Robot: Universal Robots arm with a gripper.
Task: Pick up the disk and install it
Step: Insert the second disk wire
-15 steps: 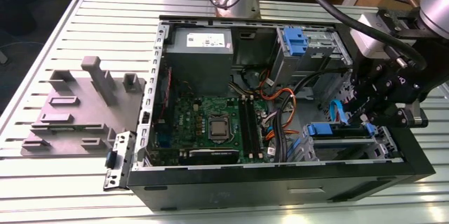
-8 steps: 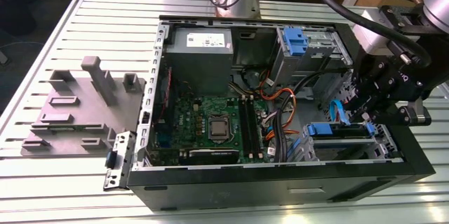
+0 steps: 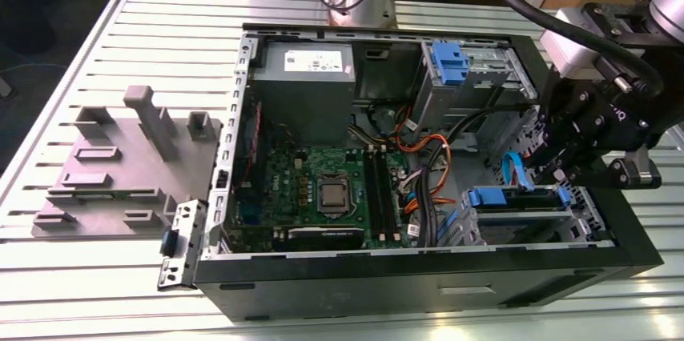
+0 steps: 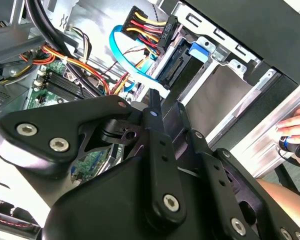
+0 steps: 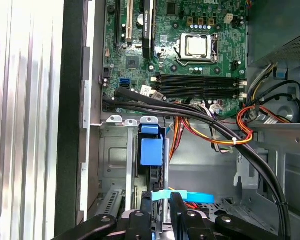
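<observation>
The disk [image 4: 174,67] sits edge-on inside the grey drive cage [image 4: 225,97], under the cage's blue tab [image 4: 197,51]; only its dark connector end shows. In the exterior view this cage [image 3: 524,225] stands in the case's near corner, on the exterior view's right. My gripper [image 3: 558,174] hangs just above it, part open with nothing between the fingers. In both wrist views my gripper [image 4: 152,95] [image 5: 173,196] ends close to a light-blue flat cable [image 5: 190,197] that crosses the cage mouth. The blue tab [image 5: 151,150] lies straight ahead of the tips.
Bundled black and orange cables [image 5: 215,125] cross between motherboard [image 3: 320,189] and cage. A power-supply box [image 3: 304,77] and a second cage with blue parts [image 3: 454,61] fill the case's far side. A grey fixture [image 3: 118,165] lies on the slotted table. A person's hand [image 4: 296,125] rests outside the case.
</observation>
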